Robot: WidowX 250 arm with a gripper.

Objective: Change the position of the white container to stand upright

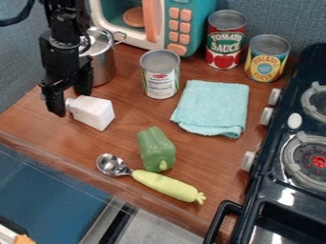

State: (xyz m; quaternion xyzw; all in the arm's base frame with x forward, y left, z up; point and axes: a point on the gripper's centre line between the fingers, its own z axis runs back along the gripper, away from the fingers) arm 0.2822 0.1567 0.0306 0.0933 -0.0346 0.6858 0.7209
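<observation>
1. Brown wooden surface (pixel 127 131) is stretching beneath everything, with blue-grey walls rising behind.
2. My tool (pixel 71 104) is hanging at the upper left, its fingers apart, one on each side of the white container's neck; I cannot tell whether they are touching it.
3. White container (pixel 94 113) is lying on its side, its neck pointing toward my tool.
4. Metal pot (pixel 103 64) is standing behind my tool, near a teal toy microwave (pixel 193 5).
5. White-labelled can (pixel 160 78), red-labelled can (pixel 225 43) and yellow-labelled can (pixel 265 62) are standing upright.
6. Folded light-blue cloth (pixel 213 107) is lying right of center.
7. Green pepper (pixel 156 148) is resting just beside a metal spoon (pixel 113 165).
8. Black stove (pixel 272 190) is filling the right edge.
</observation>
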